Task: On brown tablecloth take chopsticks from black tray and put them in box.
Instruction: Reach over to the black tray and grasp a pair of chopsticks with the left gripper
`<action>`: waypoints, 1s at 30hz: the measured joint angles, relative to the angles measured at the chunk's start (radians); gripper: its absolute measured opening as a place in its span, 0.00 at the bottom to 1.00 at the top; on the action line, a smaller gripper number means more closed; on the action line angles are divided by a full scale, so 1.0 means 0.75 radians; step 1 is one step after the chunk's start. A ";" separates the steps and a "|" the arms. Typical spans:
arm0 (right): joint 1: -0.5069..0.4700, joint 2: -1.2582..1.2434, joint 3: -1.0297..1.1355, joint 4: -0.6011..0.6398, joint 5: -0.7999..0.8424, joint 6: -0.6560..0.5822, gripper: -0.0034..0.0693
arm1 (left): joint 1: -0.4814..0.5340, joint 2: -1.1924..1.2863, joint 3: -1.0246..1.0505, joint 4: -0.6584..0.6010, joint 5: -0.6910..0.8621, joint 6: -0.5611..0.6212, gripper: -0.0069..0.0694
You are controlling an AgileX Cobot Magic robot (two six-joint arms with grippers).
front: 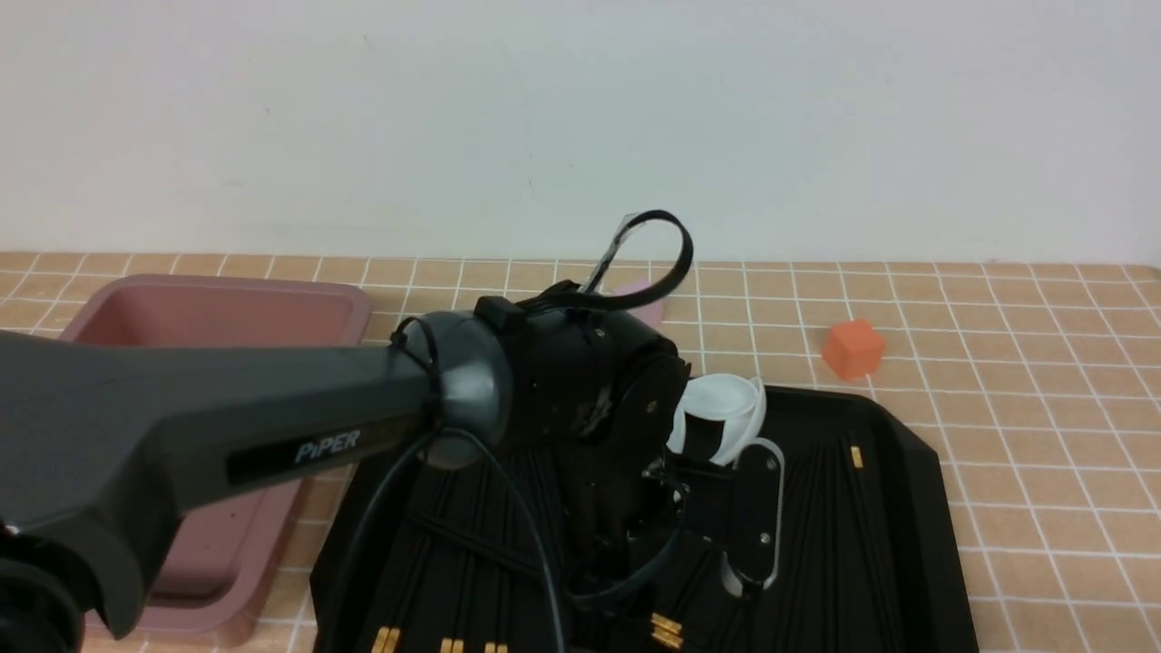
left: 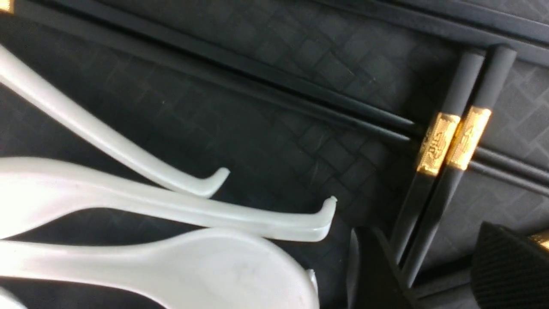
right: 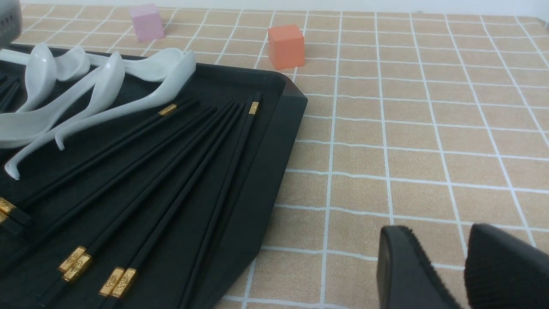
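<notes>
My left arm (front: 580, 372) reaches down into the black tray (front: 916, 472) on the brown tablecloth (front: 1043, 435). In the left wrist view my left gripper (left: 426, 234) stands open just above the tray floor. A pair of black chopsticks (left: 450, 137) with gold bands lies between its fingers, close to one finger (left: 373, 266), crossing other chopsticks. Several more chopsticks (right: 180, 171) fan across the tray (right: 274, 141). The mauve box (front: 227, 286) stands left of the tray. My right gripper (right: 439, 234) hovers over bare tablecloth beside the tray, slightly open and holding nothing.
White soup spoons (right: 107, 90) lie at the tray's far end and next to the left gripper (left: 193, 214). An orange cube (front: 853, 349) and a pink cube (right: 147, 21) stand on the cloth behind the tray. A wall bounds the far side.
</notes>
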 joint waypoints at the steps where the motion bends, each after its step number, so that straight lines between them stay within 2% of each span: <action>1: 0.000 0.000 0.000 0.000 0.000 0.000 0.38 | 0.000 0.003 0.002 0.000 -0.001 0.000 0.53; 15: 0.000 0.000 0.000 0.001 0.000 0.000 0.38 | 0.000 0.070 0.008 0.019 -0.047 0.000 0.52; 19: 0.000 0.000 0.000 0.001 0.000 0.000 0.38 | 0.000 0.078 0.008 0.023 -0.040 0.000 0.48; 21: 0.000 0.000 0.000 0.001 0.000 0.000 0.38 | 0.000 0.078 0.008 0.031 -0.036 0.000 0.42; 24: 0.000 0.000 0.000 0.001 0.000 0.000 0.38 | 0.000 0.078 0.008 0.062 -0.037 0.000 0.26; 30: 0.000 0.000 0.000 0.001 0.000 0.000 0.38 | 0.000 0.068 0.008 0.070 -0.035 0.000 0.25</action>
